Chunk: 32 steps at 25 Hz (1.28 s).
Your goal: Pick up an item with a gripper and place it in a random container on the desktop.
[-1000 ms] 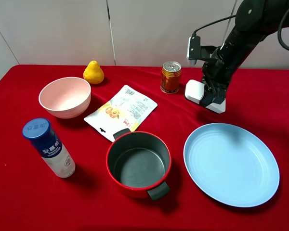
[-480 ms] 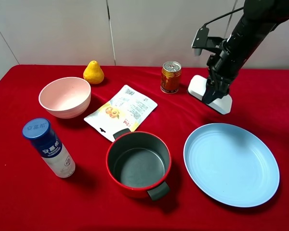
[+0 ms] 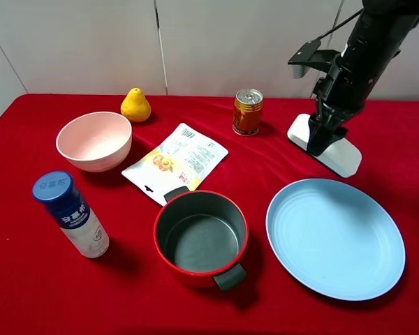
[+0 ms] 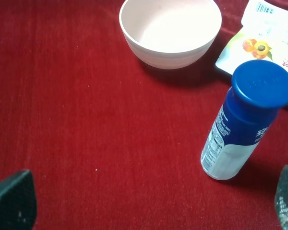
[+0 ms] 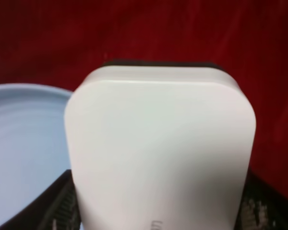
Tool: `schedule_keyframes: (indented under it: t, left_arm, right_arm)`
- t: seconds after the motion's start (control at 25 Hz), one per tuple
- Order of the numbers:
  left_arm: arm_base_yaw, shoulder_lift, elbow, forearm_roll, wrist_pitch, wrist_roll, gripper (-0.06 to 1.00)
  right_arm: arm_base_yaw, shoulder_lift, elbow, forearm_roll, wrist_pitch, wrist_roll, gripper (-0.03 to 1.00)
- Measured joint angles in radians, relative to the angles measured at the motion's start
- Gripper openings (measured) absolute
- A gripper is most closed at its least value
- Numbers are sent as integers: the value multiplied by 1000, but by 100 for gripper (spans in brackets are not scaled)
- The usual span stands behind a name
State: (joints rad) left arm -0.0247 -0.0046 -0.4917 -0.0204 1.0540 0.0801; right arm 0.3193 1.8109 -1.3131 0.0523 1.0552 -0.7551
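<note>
My right gripper (image 3: pixel 317 143) is shut on the white bar (image 3: pixel 333 148) and holds it tilted above the red cloth, just behind the light blue plate (image 3: pixel 335 239). In the right wrist view the bar (image 5: pixel 158 148) fills the picture between the dark fingers (image 5: pixel 62 203), with the plate's rim (image 5: pixel 19 143) at one side. The left gripper is out of the high view; only its two dark fingertips (image 4: pixel 12 201) show in the left wrist view, wide apart and empty, over the cloth near the blue-capped bottle (image 4: pixel 247 120).
On the red cloth stand a pink bowl (image 3: pixel 95 140), a yellow pear (image 3: pixel 135 105), a printed white snack pouch (image 3: pixel 175 162), a drink can (image 3: pixel 248 112), a red pot with grey inside (image 3: pixel 200 236) and a blue-capped bottle (image 3: pixel 70 213).
My right gripper has lifted the white bar and carried it to the right and a little toward the plate. The rest has not moved.
</note>
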Motion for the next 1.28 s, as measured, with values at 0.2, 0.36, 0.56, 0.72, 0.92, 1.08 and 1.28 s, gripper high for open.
schedule_keyframes:
  t: [0.2, 0.36, 0.56, 0.72, 0.92, 1.08, 1.28]
  left_arm:
    - [0, 0, 0, 0, 0, 0, 100]
    - [0, 0, 0, 0, 0, 0, 100]
    - [0, 0, 0, 0, 0, 0, 100]
    - [0, 0, 0, 0, 0, 0, 100]
    - [0, 0, 0, 0, 0, 0, 100]
    - [0, 0, 0, 0, 0, 0, 100]
    - [0, 0, 0, 0, 0, 0, 100]
  right_arm:
    - [61, -15, 0, -52, 63, 139, 46]
    - [69, -15, 0, -63, 141, 251, 46]
    - [69, -22, 4, -68, 158, 347, 46]
    - [69, -49, 35, -68, 158, 406, 46]
    - [69, -74, 115, -64, 158, 457, 46]
    - [69, -74, 183, -52, 147, 485, 46]
    - [69, -74, 241, -35, 71, 493, 46]
